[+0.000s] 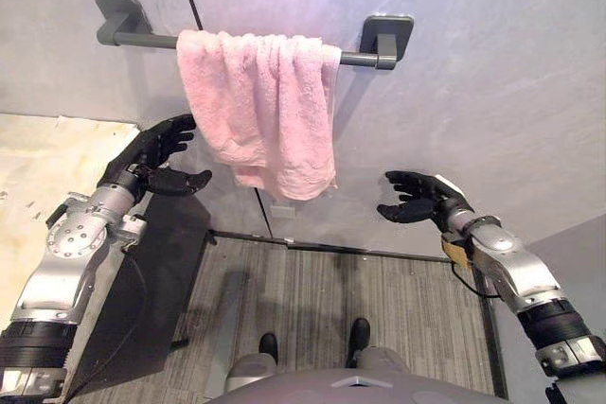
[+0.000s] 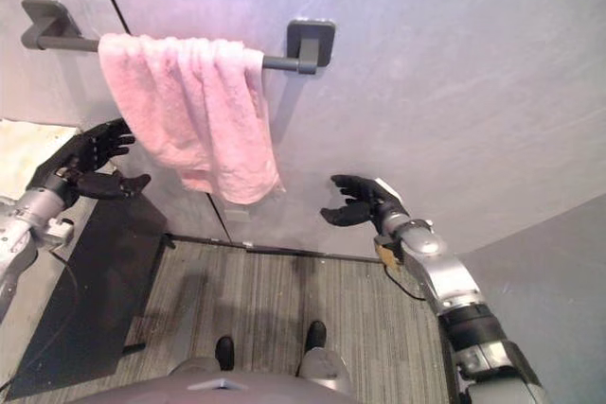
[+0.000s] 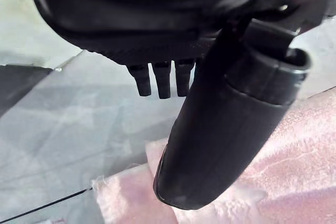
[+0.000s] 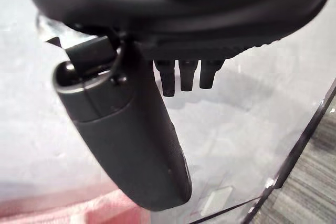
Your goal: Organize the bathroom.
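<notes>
Towel: a pink towel [image 1: 260,106] is draped over the rail, bunched up a bit, with the longer fold hanging down toward the right side and ending in a lower corner.
Rail: a dark grey towel bar [image 1: 360,58] is fixed to the grey wall [image 1: 492,73] on two square brackets; the towel covers the middle stretch, and bare bar is seen at both ends.
Left hand: the left hand [image 1: 156,160] is held up just beside the towel's left edge, fingers loosely spread and thumb stuck out to the side. Nothing is gripped. In the left wrist view the pink cloth is seen right past the thumb.
Right hand: the right hand [image 1: 417,198] is raised lower down, well apart from the towel's bottom corner, palm turned up-ish, fingers relaxed and apart, nothing held.
Floor: striped grey flooring [image 1: 379,290] is seen below the wall, with a dark cabinet side on the left.
</notes>
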Tool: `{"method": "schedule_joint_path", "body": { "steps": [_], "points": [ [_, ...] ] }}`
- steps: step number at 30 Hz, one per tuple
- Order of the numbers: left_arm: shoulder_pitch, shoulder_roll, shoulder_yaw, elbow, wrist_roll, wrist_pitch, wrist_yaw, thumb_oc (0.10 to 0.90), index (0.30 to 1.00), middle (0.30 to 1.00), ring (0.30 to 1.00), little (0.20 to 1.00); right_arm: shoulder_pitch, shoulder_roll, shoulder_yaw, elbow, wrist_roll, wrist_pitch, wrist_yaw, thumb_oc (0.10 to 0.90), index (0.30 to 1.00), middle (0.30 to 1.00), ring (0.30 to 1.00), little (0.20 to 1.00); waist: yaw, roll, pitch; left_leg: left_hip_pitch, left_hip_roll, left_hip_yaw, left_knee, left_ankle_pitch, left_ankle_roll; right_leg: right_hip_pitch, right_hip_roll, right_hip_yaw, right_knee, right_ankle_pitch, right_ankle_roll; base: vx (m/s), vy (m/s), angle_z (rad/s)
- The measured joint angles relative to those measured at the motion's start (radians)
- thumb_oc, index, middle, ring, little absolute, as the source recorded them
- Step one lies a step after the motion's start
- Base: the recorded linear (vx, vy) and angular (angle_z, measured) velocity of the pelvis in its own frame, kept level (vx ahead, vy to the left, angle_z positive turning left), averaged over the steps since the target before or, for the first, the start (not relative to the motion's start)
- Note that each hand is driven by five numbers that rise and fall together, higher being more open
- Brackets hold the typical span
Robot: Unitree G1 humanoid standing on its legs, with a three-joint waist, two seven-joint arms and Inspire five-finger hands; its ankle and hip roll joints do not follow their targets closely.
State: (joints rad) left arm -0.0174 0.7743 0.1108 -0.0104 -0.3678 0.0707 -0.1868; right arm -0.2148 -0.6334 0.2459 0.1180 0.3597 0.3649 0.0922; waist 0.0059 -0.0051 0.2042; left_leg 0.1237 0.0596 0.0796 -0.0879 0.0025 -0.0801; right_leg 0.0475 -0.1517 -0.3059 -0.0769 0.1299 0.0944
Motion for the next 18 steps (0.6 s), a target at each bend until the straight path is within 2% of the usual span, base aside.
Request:
{"method": "schedule_joint_path", "body": {
  "steps": [8,10,13,18],
  "points": [
    [-0.032,-0.015,-0.021,-0.001,-0.024,0.003,0.033,0.8,0.9,0.9,0.9,0.9,-0.087,0.0,0.095,-0.075,-0.001,0.066,-0.057,0.8,0.9,0.9,0.9,0.9,0.035,-0.001,0.009,0.009,0.001,-0.013,0.0,0.001,0.0,0.018,0.0,-0.015,0.0,0.0,0.0,0.06,0.017,0.05],
    [-0.049,-0.02,-0.021,-0.001,-0.024,0.003,0.057,0.8,0.9,0.9,0.9,0.9,-0.126,0.001,0.129,-0.123,-0.002,0.085,-0.064,0.8,0.9,0.9,0.9,0.9,0.056,-0.001,0.012,0.02,0.001,-0.021,0.001,0.002,0.0,0.032,0.0,-0.021,-0.001,0.0,-0.001,0.07,0.02,0.11],
    [-0.07,-0.02,-0.02,-0.001,-0.024,0.003,0.07,0.8,0.9,0.9,0.9,0.9,-0.175,0.007,0.163,-0.166,-0.004,0.092,-0.07,0.8,0.9,0.9,0.9,0.9,0.078,-0.002,0.012,0.026,0.001,-0.023,0.0,0.002,-0.001,0.04,-0.001,-0.021,-0.001,-0.002,-0.001,0.05,0.016,0.04],
    [-0.072,-0.02,-0.019,-0.001,-0.023,0.004,0.074,0.8,0.9,0.9,0.9,0.9,-0.237,0.01,0.2,-0.187,-0.036,0.094,-0.072,0.8,0.9,0.9,0.9,0.9,0.092,-0.005,0.014,0.025,0.001,-0.025,0.0,0.0,-0.006,0.042,-0.001,-0.022,-0.001,-0.001,-0.001,0.04,0.008,0.02]
  ]
}}
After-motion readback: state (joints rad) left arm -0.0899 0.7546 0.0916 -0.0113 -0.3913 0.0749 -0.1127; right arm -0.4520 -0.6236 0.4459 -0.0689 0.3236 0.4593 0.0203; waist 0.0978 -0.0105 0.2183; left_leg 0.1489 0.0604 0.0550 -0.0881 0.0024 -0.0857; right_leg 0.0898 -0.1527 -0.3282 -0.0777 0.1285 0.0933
